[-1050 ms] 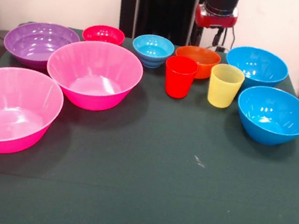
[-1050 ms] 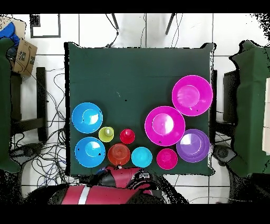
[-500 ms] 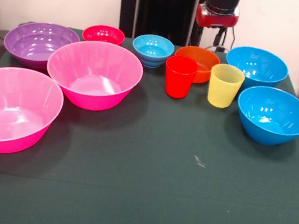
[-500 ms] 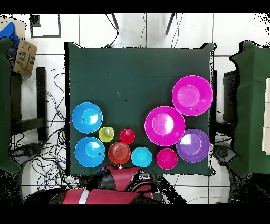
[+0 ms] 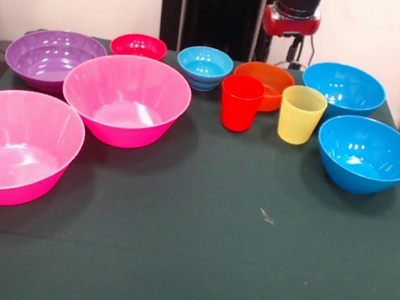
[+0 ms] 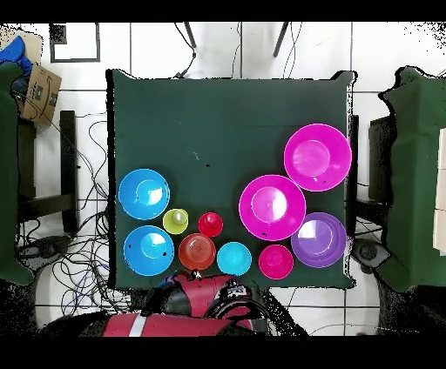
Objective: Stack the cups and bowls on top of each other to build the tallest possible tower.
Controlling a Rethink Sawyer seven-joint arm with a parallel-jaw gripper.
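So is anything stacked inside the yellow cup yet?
No, the yellow cup stands alone and empty on the table, right beside the red cup.

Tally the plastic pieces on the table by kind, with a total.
Large bowls: 5, two pink, one purple, two blue.
Small bowls: 3, red, light-blue, orange.
Cups: 2, red, yellow.
Total: 10, none stacked.

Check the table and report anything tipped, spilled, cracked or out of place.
Nothing stands out. The red cup and yellow cup stand upright, every bowl sits open side up on the green cloth, and nothing is stacked yet.
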